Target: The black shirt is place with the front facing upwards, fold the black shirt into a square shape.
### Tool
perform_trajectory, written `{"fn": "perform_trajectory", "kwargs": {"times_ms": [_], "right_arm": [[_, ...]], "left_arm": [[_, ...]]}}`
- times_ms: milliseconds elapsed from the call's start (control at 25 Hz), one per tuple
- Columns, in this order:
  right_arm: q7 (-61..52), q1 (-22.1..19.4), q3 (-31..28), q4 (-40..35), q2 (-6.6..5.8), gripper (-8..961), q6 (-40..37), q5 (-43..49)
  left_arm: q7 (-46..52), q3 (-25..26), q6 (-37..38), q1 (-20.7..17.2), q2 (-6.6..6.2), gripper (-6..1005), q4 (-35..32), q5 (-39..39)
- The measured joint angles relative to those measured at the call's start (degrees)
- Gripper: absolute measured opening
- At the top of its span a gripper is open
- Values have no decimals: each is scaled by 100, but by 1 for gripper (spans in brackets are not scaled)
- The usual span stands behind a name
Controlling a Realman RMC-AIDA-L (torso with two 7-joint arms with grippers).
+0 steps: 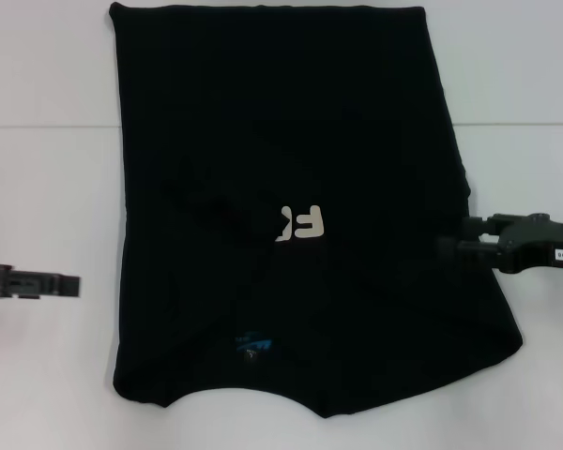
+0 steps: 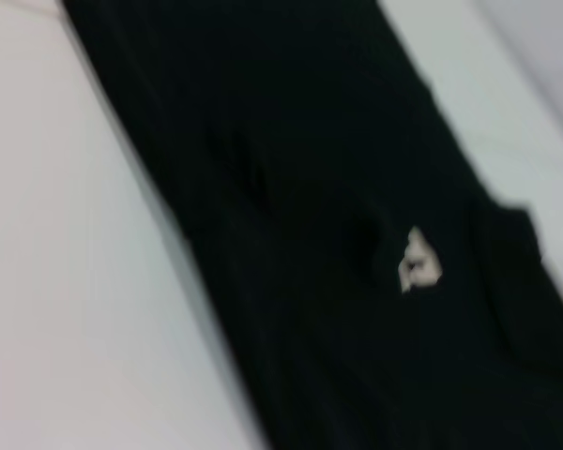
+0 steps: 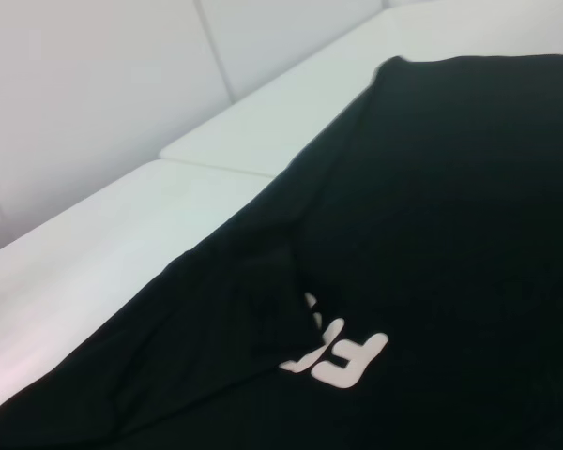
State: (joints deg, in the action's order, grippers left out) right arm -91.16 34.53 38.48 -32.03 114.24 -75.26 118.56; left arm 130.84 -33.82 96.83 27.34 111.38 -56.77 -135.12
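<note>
Right gripper [image 1: 448,246] sits at the right edge of the black shirt [image 1: 291,141], fingertips over the cloth about level with the lettering. Black on black there, but the fingers are spread and no fabric is pinched. Its body extends away from the shirt over the white table [image 1: 47,187].

Left gripper [image 1: 73,285] is on the opposite side, clear of the shirt's left edge with bare table between tip and cloth. It holds nothing; the width of its opening cannot be read from the head view.

Shirt relative to the right gripper: the cloth spreads inward and away from it, a long dark panel with the hem end far from the robot and the neck end near. Both sleeves appear already folded in across the chest, judging by the diagonal creases and by the off-white lettering [image 1: 301,224], of which only part shows, the rest being covered by a flap. The blue neck label [image 1: 253,346] is beyond the lettering, toward the robot.

Judgement: side folds are done, the lengthwise fold is not. The grippers flank the panel probably because each must take a corner of one end and carry it over the other, keeping the fold square. Uneven pick-up would skew it.
</note>
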Motion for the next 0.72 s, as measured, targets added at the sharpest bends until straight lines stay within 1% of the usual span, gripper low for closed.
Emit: {"fn": "perform_trajectory", "kwargs": {"times_ms": [40, 80, 280, 360, 440, 520, 600, 640, 720], "right_arm": [[-10, -3, -20, 1, 1, 735, 39, 1], [-24, -3, -42, 3, 4, 735, 60, 0], [-46, -8, -292, 24, 12, 735, 115, 0], [-57, -14, -370, 65, 12, 734, 189, 0], [-63, -18, -420, 105, 12, 734, 256, 0], [-62, -21, -453, 133, 11, 734, 295, 0], [-62, -26, -492, 158, 11, 734, 320, 0], [-63, -30, -519, 173, 10, 734, 339, 0], [-65, -32, -552, 193, 10, 734, 388, 1]], "left_arm": [[81, -109, 1, 73, 38, 845, -121, -145], [224, -309, -1, 191, 126, 883, -347, -421], [625, -858, 103, 756, 449, 875, -990, -1399], [733, -1135, 160, 908, 629, 874, -1355, -1741], [850, -1525, 184, 984, 834, 873, -1755, -2047], [936, -1983, 167, 998, 1071, 873, -2192, -2426], [1022, -2421, 160, 970, 1229, 873, -2520, -2705], [1106, -2672, 167, 938, 1260, 872, -2634, -2789], [1286, -3086, 199, 862, 1266, 872, -2732, -2828]]}}
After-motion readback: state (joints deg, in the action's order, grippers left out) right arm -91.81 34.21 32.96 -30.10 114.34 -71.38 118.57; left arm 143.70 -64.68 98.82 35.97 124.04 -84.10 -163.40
